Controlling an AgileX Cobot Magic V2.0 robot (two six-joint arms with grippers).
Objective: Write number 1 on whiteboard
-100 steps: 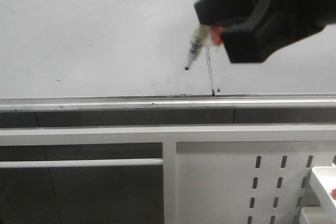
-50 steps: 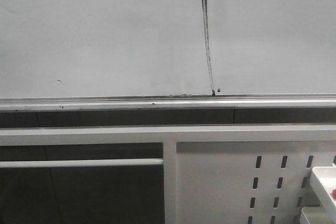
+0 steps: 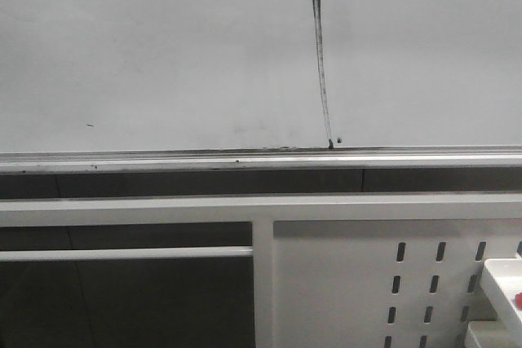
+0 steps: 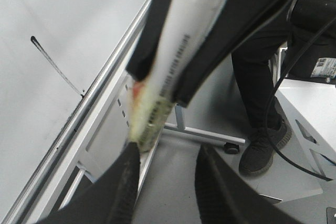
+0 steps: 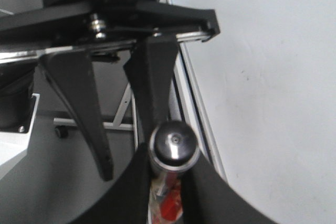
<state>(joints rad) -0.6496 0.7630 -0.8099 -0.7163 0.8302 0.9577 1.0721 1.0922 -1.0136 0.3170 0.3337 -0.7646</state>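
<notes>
Stroke: I see number 1 (image 3: 322, 67) drawn on whiteboard (image 3: 163, 55) (blob on top)
Right hand (image 5: 167, 182): pinching marker (image 5: 173, 148)
Left hand (image 4: 165, 177): spread

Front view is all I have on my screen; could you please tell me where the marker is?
Observer: The right gripper is shut on the marker, which the right wrist view shows butt-end on.
Operator: Thank you. Is the left gripper holding anything?
Observer: No. The left gripper is open and empty, with its fingers spread close to the marker's tip end.
</notes>
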